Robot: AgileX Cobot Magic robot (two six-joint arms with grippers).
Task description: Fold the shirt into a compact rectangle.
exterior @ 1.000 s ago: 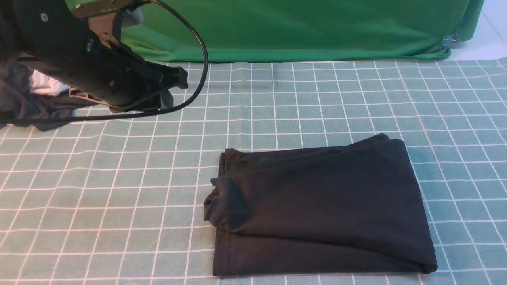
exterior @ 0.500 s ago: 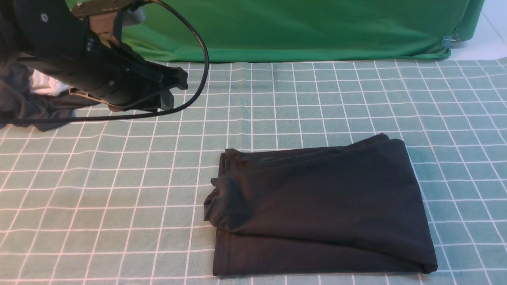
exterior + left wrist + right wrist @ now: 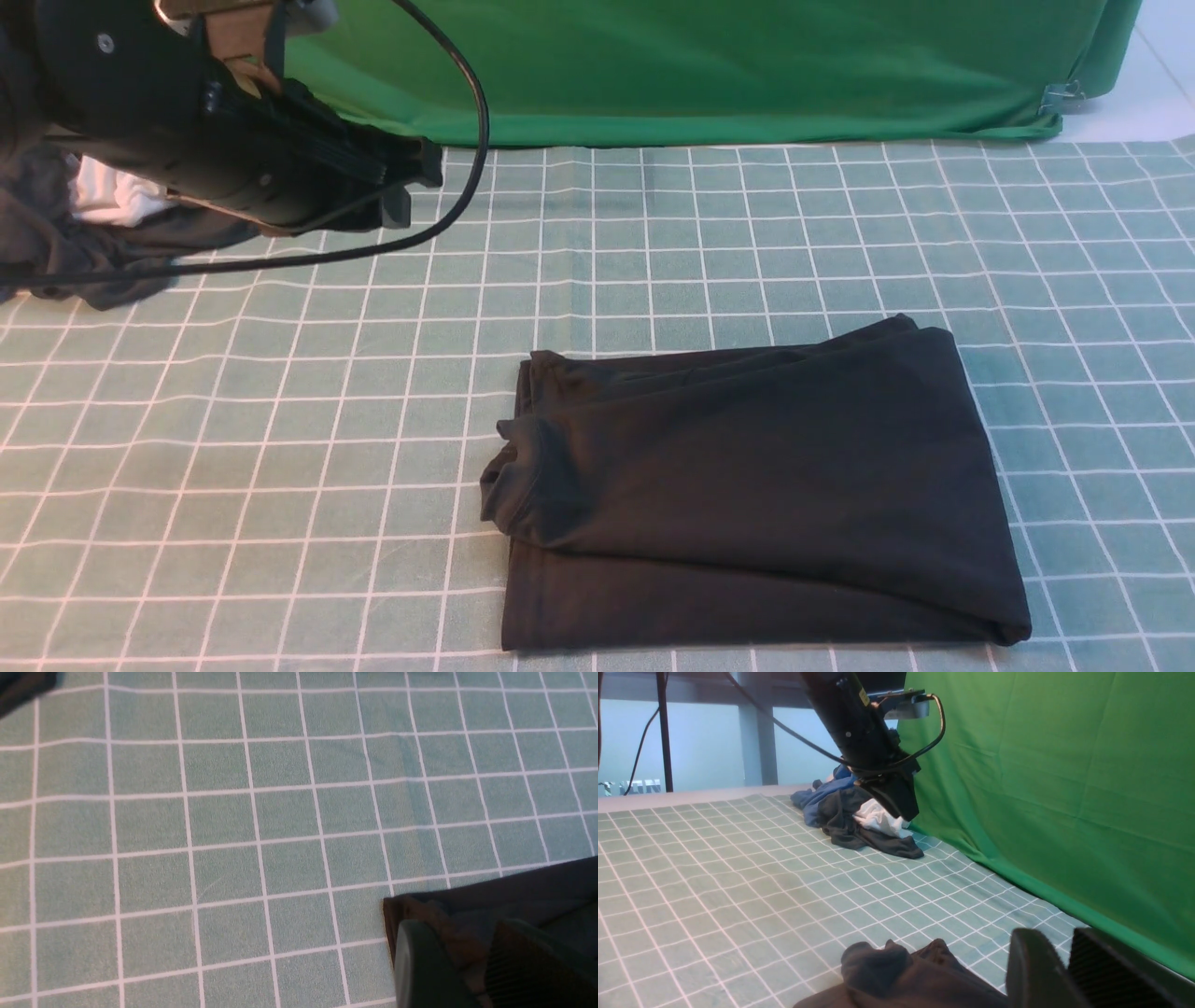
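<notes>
Left gripper (image 3: 411,191) hovers with jaws slightly apart and empty, over the checked cloth (image 3: 280,420). Centre-right, the shirt (image 3: 756,495) lies folded, loose at its left edge; tuck it squarely. Right gripper (image 3: 1064,970): jaws narrowly parted, nothing held.

The shirt (image 3: 756,495) lies front-right on the table (image 3: 280,448) — a clothes pile (image 3: 84,243) sits far back-left.

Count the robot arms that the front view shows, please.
1. Only the left arm shows, raised at the far left, over the clothes pile. The right arm is out of that view.
</notes>
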